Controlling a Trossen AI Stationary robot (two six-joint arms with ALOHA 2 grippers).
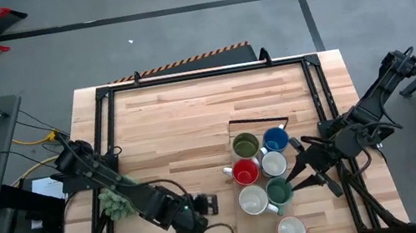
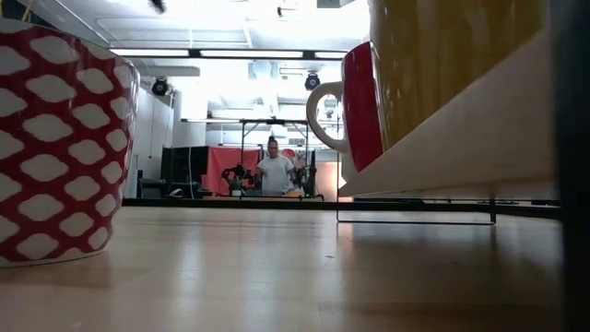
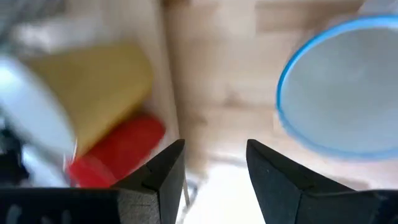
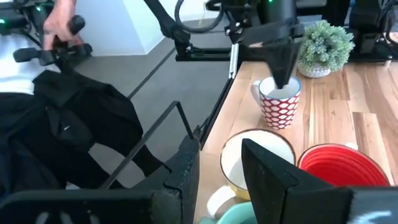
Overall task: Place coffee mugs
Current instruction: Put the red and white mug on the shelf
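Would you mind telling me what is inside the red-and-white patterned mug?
The left gripper has its jaws above and beside the red-and-white patterned mug; white inner wall shows to one side of them. The bottom is hidden by the gripper and rim.

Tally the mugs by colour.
Olive mug: 1
Blue mug: 1
Red mug: 1
Teal mug: 1
Mugs white from above: 3
Red-and-white patterned mug: 1
Total: 8

Dark jointed arms, angular black fingers (image 3: 165,180)
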